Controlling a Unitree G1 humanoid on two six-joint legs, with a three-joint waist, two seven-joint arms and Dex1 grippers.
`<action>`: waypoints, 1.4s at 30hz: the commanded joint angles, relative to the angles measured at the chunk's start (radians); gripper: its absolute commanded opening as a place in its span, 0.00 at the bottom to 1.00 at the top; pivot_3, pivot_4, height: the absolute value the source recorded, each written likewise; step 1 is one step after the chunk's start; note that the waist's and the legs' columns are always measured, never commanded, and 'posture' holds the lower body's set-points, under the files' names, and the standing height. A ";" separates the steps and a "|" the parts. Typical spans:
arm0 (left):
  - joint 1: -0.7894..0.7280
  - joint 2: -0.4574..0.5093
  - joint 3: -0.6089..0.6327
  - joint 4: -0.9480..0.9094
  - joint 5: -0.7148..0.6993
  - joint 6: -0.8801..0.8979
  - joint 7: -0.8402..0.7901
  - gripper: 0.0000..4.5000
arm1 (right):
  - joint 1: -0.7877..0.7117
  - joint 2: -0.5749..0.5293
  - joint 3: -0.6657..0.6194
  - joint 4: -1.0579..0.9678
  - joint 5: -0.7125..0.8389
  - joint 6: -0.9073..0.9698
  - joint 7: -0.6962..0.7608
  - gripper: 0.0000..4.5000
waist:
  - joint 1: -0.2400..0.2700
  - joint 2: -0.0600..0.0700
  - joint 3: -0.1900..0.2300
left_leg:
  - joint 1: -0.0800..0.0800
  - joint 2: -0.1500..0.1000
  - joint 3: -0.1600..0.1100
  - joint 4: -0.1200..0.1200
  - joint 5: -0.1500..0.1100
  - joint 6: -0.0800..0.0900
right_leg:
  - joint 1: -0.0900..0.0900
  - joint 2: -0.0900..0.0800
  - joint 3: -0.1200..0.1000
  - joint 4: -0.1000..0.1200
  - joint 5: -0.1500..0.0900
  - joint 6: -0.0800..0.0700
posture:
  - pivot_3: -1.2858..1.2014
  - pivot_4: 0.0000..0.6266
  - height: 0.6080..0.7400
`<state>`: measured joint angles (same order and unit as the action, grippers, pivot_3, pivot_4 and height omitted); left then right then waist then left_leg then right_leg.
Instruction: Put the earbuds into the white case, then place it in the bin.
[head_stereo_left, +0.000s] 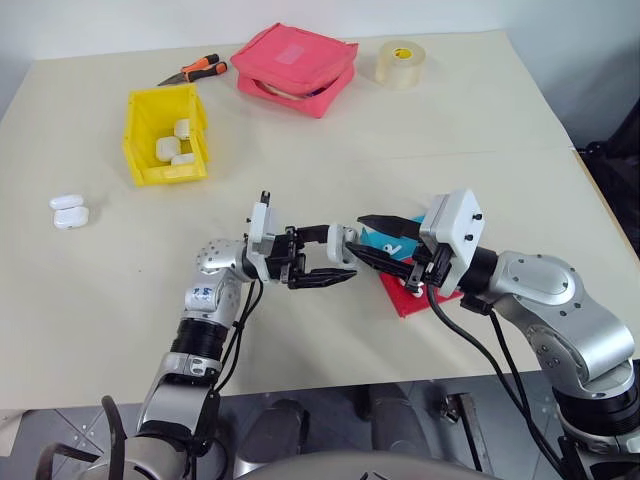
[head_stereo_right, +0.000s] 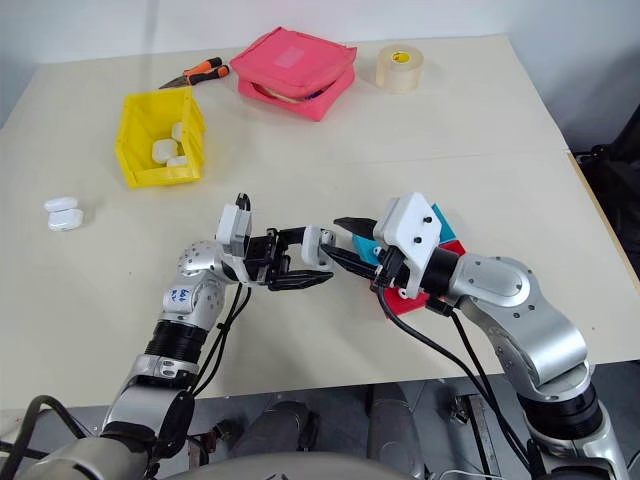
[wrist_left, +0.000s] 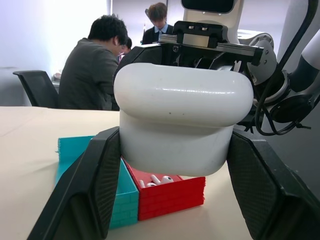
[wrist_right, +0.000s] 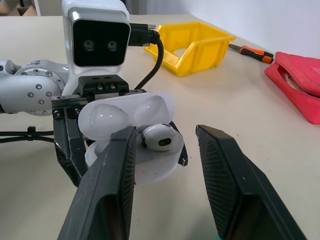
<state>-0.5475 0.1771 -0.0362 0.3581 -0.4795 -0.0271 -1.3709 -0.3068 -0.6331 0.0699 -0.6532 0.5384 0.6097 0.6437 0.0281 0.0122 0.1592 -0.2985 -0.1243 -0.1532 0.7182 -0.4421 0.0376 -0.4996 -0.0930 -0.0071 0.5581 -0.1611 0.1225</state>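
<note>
Near the middle of the head views, the left tool (head_stereo_left: 322, 258) is clamped on an open white case (wrist_right: 131, 131), its two black fingers pressed against the case's sides. The lid is flipped up, and one earbud (wrist_right: 159, 137) sits in the case, its rounded head showing above the rim. The right tool (wrist_right: 165, 175) faces the case from the right of the frame, its fingers spread apart on either side of the earbud with nothing gripped between them; one finger lies close against the case, the other stands clear.

Just behind and below the two tools, right of centre, a shallow red tray (wrist_left: 172, 192) lies beside a blue tray (wrist_left: 120, 192) on the table (head_stereo_left: 400, 130). More earbuds (wrist_left: 155, 181) lie in the red tray.

The yellow bin (head_stereo_left: 165, 135) stands in the upper left of the head views, well apart from the tools, with several closed white cases (head_stereo_left: 172, 148) inside. One more open case rests on the table at the far left edge.

Along the top of the frame lie pliers with orange handles (head_stereo_left: 195, 70), a pink pouch (head_stereo_left: 295, 68) and a roll of clear tape (head_stereo_left: 402, 63). In the left wrist view, people (wrist_left: 95, 65) sit at a desk in the background.
</note>
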 joint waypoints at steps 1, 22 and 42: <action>-0.036 -0.008 0.021 -0.017 -0.026 -0.024 0.002 0.62 | -0.002 -0.027 -0.021 -0.055 0.022 0.028 0.010 0.44 | 0.000 0.000 0.000 | 0.000 0.000 0.000 0.000 0.000 0.000 | 0.000 0.000 0.000 0.000 0.000 0.000 | 0.52 0.24 1.00; -0.033 0.028 0.068 0.053 -0.010 -0.072 0.023 0.62 | 0.575 -0.235 -0.729 -0.061 0.057 0.108 0.138 0.86 | 0.037 0.000 0.000 | 0.000 -0.001 0.001 0.000 0.000 0.002 | 0.002 -0.001 0.001 -0.001 0.001 0.002 | 0.52 0.24 1.00; 0.003 0.006 0.057 0.023 -0.008 -0.088 0.059 0.62 | 0.255 -0.428 -0.468 0.027 0.072 0.283 0.088 0.91 | 0.039 0.001 0.000 | 0.001 -0.002 0.005 0.000 0.001 0.004 | 0.002 -0.001 0.006 -0.004 0.005 0.004 | 0.52 0.24 1.00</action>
<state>-0.5534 0.1845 0.0196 0.4255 -0.4795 -0.1016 -1.3196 -0.0114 -1.0323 -0.4380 -0.6315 0.5971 0.8616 0.7469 0.0675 0.0136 0.1591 -0.2972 -0.1256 -0.1478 0.7187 -0.4412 0.0419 -0.4972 -0.0944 -0.0008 0.5543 -0.1566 0.1265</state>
